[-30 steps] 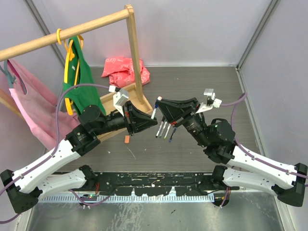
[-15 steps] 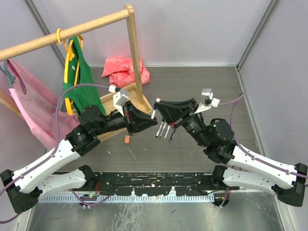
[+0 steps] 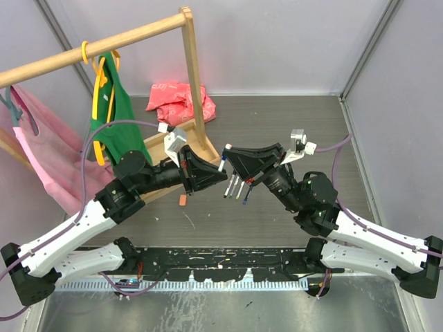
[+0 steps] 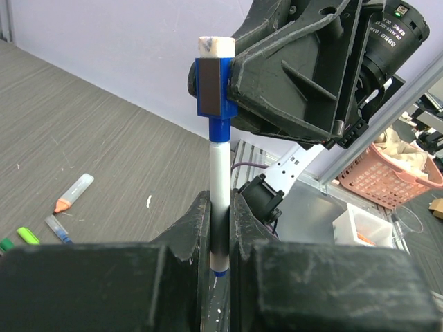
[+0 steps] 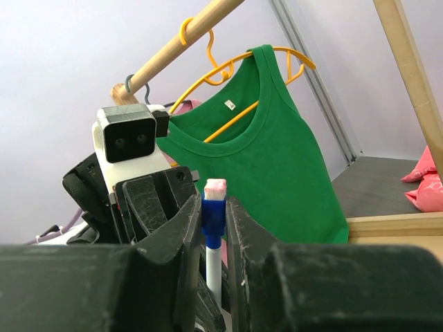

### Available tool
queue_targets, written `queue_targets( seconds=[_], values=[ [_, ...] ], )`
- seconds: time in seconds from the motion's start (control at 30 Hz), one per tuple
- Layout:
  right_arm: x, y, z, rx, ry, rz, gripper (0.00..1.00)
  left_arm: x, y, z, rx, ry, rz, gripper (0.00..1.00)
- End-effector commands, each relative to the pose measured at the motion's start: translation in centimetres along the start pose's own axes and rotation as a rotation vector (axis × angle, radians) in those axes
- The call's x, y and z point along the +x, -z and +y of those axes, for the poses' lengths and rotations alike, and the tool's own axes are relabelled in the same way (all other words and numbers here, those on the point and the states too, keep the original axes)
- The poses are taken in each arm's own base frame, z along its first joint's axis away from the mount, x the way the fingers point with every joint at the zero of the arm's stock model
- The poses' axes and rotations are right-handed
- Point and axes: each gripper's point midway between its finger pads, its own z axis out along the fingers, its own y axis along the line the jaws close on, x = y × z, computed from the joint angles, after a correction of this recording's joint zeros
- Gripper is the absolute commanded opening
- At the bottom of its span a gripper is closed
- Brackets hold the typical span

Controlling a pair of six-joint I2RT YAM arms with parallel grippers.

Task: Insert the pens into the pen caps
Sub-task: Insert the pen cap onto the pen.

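Mid-frame we see L gripper [image 4: 220, 214] clenched on the blue pen [image 4: 219, 166], R gripper [image 5: 214, 207] clenched on blue cap [image 4: 211, 86] atop its tip

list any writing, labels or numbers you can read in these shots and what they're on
Nothing reads clearly.
White print on the black round motor housing, left wrist view: blurred, unreadable.
Small white tag in the neck of the green sleeveless top: too small.
Pale marks on the crumpled red plastic bag: too small.
White pen barrel and blue plastic cap: no print seen.
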Motion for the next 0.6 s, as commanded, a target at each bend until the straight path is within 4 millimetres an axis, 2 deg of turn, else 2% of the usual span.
queue_targets(
  seconds=[0.0, 0.57],
  values=[
    [-0.3, 0.4, 0.5, -0.021, -0.027, -0.004, 0.0, -4.3, 0.0, -1.1, 0.008, -0.065, -0.123, 0.0],
    [2.2, 0.4, -0.1, 0.008, -0.028, 0.107, 0.0, -6.6, 0.0, 0.1, -0.086, -0.138, -0.154, 0.0]
  ],
)
